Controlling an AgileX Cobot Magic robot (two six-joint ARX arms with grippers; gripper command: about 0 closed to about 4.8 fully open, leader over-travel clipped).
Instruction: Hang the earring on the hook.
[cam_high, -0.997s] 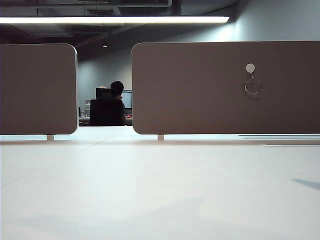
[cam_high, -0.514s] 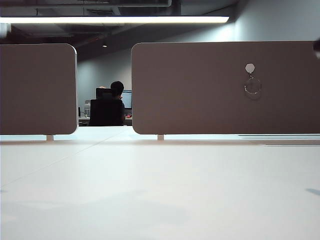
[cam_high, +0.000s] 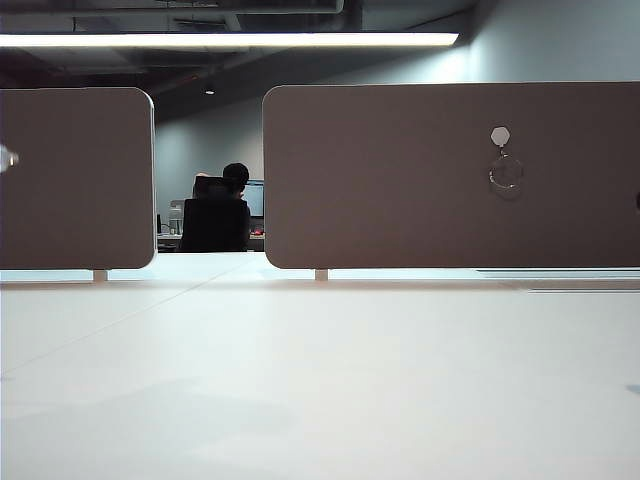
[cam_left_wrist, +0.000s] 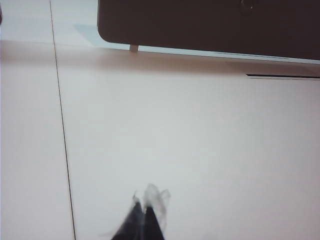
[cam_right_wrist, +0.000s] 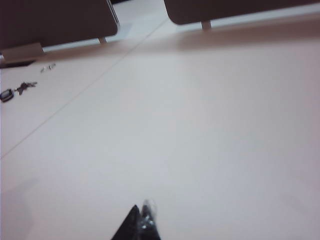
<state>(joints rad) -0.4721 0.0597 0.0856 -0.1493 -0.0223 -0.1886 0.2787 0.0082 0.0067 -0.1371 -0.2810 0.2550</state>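
The earring (cam_high: 506, 175), a thin silver hoop, hangs from the tiny dark hook under the pale hexagonal pad (cam_high: 501, 135) on the right-hand brown panel (cam_high: 400, 180). No gripper touches it. In the left wrist view my left gripper (cam_left_wrist: 145, 206) is shut and empty, its dark tips together over the bare white table (cam_left_wrist: 200, 150), well short of the panel's foot. In the right wrist view my right gripper (cam_right_wrist: 141, 211) is shut too, with nothing between its tips, over the same table. Neither arm shows clearly in the exterior view.
A second brown panel (cam_high: 75, 180) stands at the left, with a gap between the two panels where a seated person (cam_high: 225, 205) shows far behind. A bunch of keys (cam_right_wrist: 17, 90) lies on the table near a panel foot. A thin seam (cam_left_wrist: 62, 140) runs along the tabletop.
The shadows at the table's right and left edges have slid off and faded. Small blurs at both side edges have dropped lower. The earring has stayed hanging on the hook.
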